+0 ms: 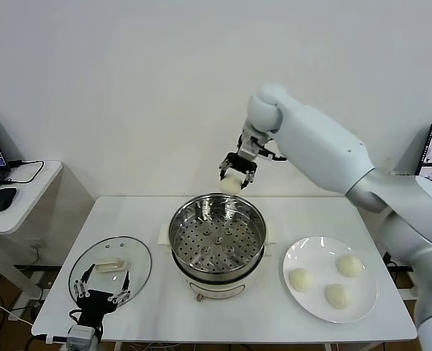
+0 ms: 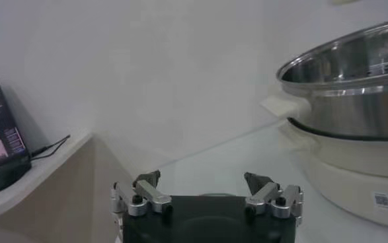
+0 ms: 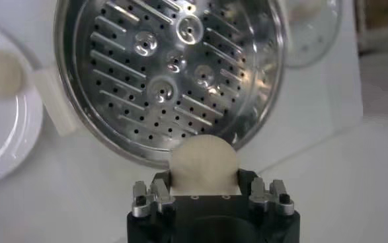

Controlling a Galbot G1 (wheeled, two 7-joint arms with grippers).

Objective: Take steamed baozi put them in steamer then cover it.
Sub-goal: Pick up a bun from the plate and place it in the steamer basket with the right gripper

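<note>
baozi (image 1: 232, 183) gripped by right gripper (image 1: 237, 174) above upright steamer (image 1: 217, 235).

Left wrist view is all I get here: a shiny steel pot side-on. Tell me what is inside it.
Observer: The round shiny steel steamer holds only its perforated tray; no bun in it yet.
Operator: Report the right arm.
Observer: The right gripper is shut on a small cream-white dough bun, above the steamer's far rim.
Operator: Count the other buns.
Observer: Three lie on the flat white plate, on the steamer's right.
Operator: Find the lid.
Observer: The round clear glass lid lies flat on the table, just beyond the open left gripper.
</note>
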